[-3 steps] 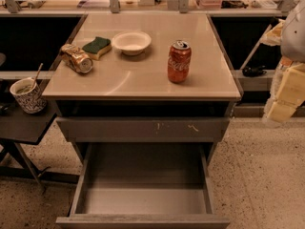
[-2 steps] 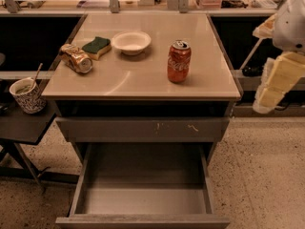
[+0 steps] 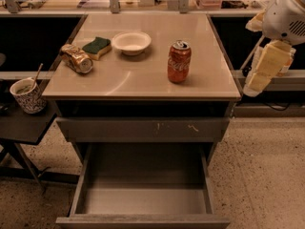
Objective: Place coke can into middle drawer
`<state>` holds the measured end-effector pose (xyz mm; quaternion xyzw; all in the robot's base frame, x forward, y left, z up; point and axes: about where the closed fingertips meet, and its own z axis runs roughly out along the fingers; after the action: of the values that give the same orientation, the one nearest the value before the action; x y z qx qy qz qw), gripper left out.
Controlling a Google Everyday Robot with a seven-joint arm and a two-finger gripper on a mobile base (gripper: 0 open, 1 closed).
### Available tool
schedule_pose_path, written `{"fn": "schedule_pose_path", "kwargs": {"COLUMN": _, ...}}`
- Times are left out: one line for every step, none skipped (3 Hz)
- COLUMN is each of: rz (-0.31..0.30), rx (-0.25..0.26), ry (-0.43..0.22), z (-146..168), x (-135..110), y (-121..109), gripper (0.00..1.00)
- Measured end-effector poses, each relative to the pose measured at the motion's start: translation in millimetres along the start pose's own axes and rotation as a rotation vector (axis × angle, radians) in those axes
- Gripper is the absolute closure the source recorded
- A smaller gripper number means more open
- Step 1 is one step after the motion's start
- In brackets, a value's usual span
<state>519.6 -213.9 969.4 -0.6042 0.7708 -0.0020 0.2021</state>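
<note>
The coke can [image 3: 179, 62], red with a silver top, stands upright on the beige countertop [image 3: 143, 80], right of centre. The middle drawer [image 3: 143, 197] is pulled out below the counter, and its grey floor is bare. Above it sits a shut grey drawer front with pale scratch marks [image 3: 143, 129]. My gripper [image 3: 261, 73], with pale yellowish fingers, hangs in the air off the counter's right edge. It is at about the can's height, well to the can's right and not touching it. It holds nothing that I can see.
On the counter's left stand a dented gold-brown can [image 3: 76, 58], a green sponge [image 3: 96, 46] and a white bowl [image 3: 132, 42]. A patterned cup with a spoon [image 3: 27, 95] stands on a dark side table at the left. Speckled floor lies to the right.
My gripper has moved left, closer to the counter's right edge. The can, the drawer and the other objects have not moved.
</note>
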Motion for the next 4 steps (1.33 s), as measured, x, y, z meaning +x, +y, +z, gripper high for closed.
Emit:
{"fn": "schedule_pose_path", "kwargs": {"rz": -0.003, "rx": -0.016, "ry": -0.010, "z": 6, "x": 1, "y": -5, "gripper": 0.00}}
{"fn": "schedule_pose_path", "kwargs": {"rz": -0.033, "rx": -0.014, "ry": -0.125, "z": 20, "x": -11, "y": -36, "gripper": 0.00}}
{"fn": "schedule_pose_path", "kwargs": {"rz": -0.040, "rx": 0.004, "ry": -0.274, "z": 32, "x": -37, "y": -80, "gripper": 0.00}}
{"fn": "schedule_pose_path", "kwargs": {"rz": -0.023, "rx": 0.001, "ry": -0.358, "z": 49, "x": -52, "y": -109, "gripper": 0.00}}
